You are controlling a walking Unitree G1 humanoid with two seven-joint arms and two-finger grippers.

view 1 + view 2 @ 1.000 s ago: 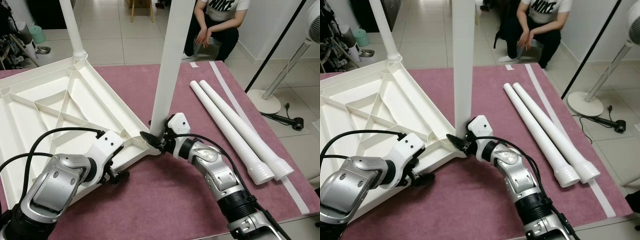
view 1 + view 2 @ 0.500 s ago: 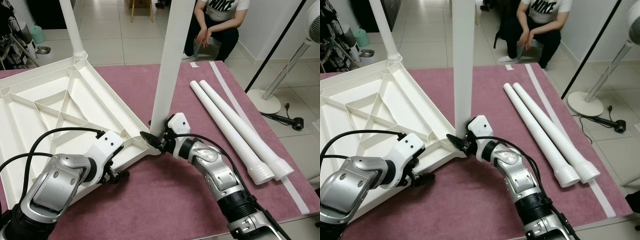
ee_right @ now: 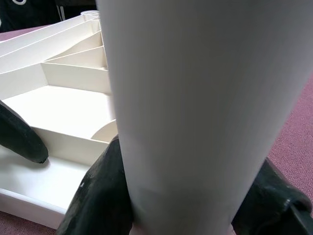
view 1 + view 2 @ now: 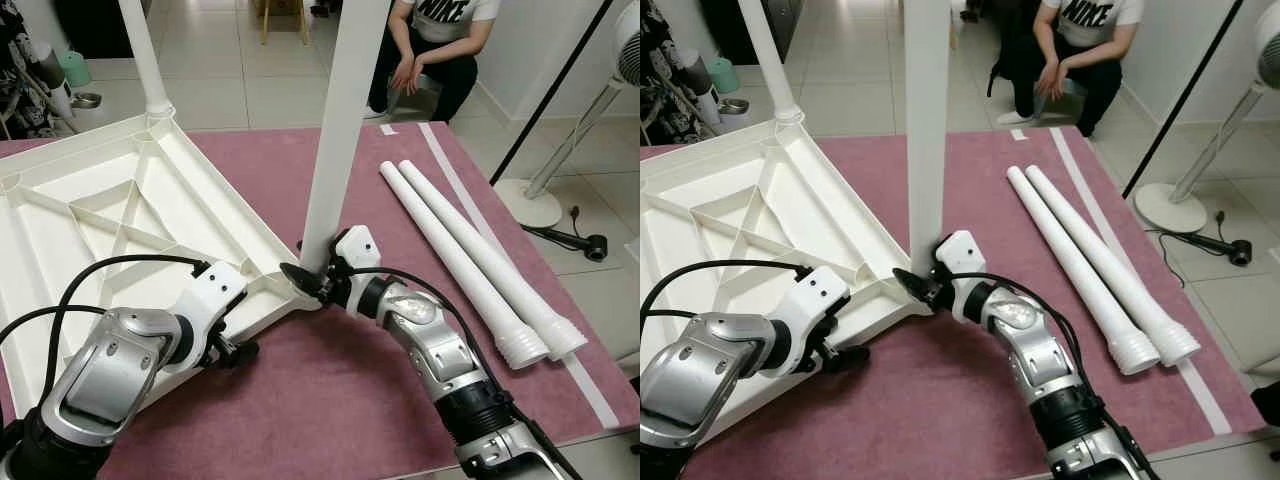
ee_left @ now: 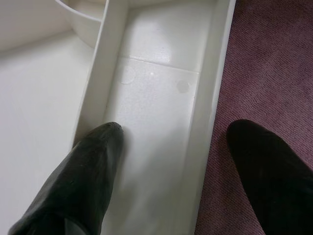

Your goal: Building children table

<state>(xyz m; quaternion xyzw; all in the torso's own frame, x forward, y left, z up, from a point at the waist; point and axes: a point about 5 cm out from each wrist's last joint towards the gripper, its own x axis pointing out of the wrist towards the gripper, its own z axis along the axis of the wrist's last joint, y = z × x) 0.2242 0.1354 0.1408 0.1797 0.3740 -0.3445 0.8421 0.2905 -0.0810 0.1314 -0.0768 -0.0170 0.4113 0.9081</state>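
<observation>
The white table top (image 4: 90, 190) lies upside down on a maroon mat (image 4: 330, 400). One white leg (image 4: 143, 55) stands in its far corner. A second leg (image 4: 338, 120) stands upright at the near right corner, and my right gripper (image 4: 305, 278) is shut around its base; the fingers (image 3: 102, 196) press both of its sides. My left gripper (image 4: 235, 350) is open and straddles the table top's near rim (image 5: 208, 112). One of its fingers (image 5: 93, 166) is inside the channel, the other is outside over the mat.
Two loose white legs (image 4: 470, 260) lie side by side on the mat to the right. A person (image 4: 430, 45) sits beyond the mat's far edge. A fan stand (image 4: 545, 185) and a cable (image 4: 575, 235) are on the tiled floor at right.
</observation>
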